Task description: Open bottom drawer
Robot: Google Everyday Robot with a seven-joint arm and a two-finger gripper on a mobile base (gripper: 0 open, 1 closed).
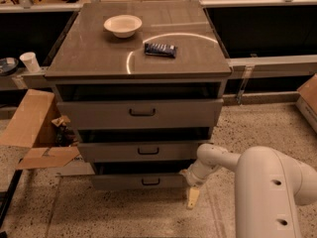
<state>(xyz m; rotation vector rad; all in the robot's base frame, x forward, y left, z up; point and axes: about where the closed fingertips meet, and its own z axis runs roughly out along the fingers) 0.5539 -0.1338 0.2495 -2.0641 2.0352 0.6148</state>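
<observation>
The jaws of the gripper (192, 197) point down toward the floor, just beside the right end of the bottom drawer (124, 182). Nothing shows in them, and I cannot tell whether they are parted or closed. At far left a paper cup (29, 61) stands above a cardboard box (32, 125). On the cabinet's surface (89, 53) sit a bowl (123, 25) and a dark packet (160, 49). The bottom drawer is the lowest of three, its black handle (150, 182) centred. The white arm (267, 187) fills the lower right.
</observation>
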